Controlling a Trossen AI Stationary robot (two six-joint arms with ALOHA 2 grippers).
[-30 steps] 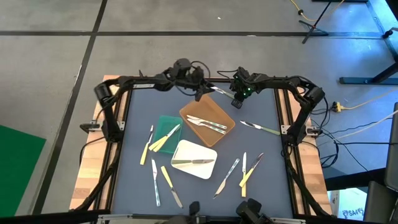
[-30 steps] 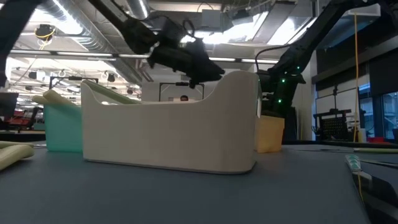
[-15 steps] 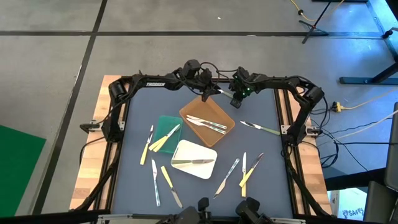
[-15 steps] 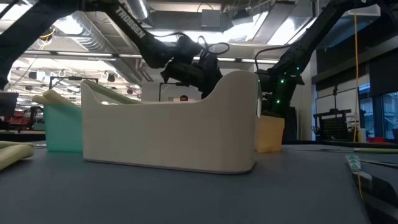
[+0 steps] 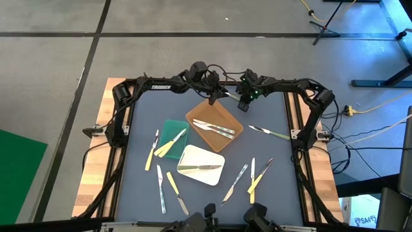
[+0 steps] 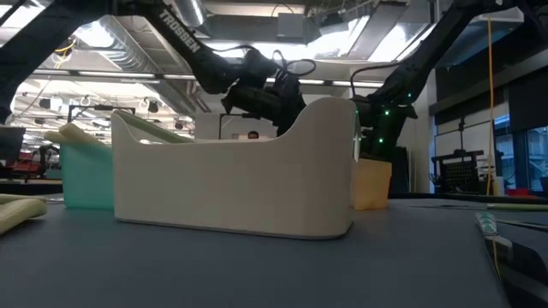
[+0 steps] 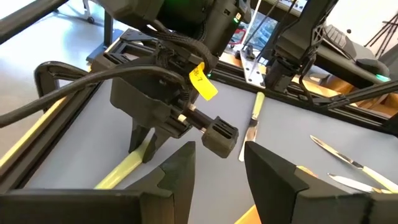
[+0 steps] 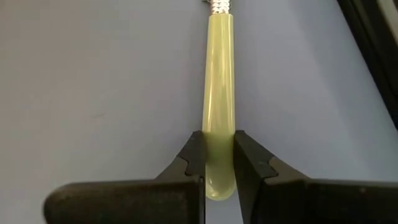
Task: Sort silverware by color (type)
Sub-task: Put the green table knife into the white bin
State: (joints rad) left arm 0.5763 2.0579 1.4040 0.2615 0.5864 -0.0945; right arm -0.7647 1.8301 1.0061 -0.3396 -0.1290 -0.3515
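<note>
We see right pincer (image 8: 219, 165) clamped on pale yellow-green handle (image 8: 220, 87) at far edge of surface (image 5: 141, 193); left pincer (image 7: 217, 165) open beside. Few pieces probably in trays, about eight loose.

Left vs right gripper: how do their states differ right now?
The right gripper is shut on a pale yellow-green handle; the left gripper is open and holds nothing. The right gripper's handle ends in a metal neck and reaches toward the left gripper, which faces it. Both hang at the table's far edge beyond the brown tray.
</note>
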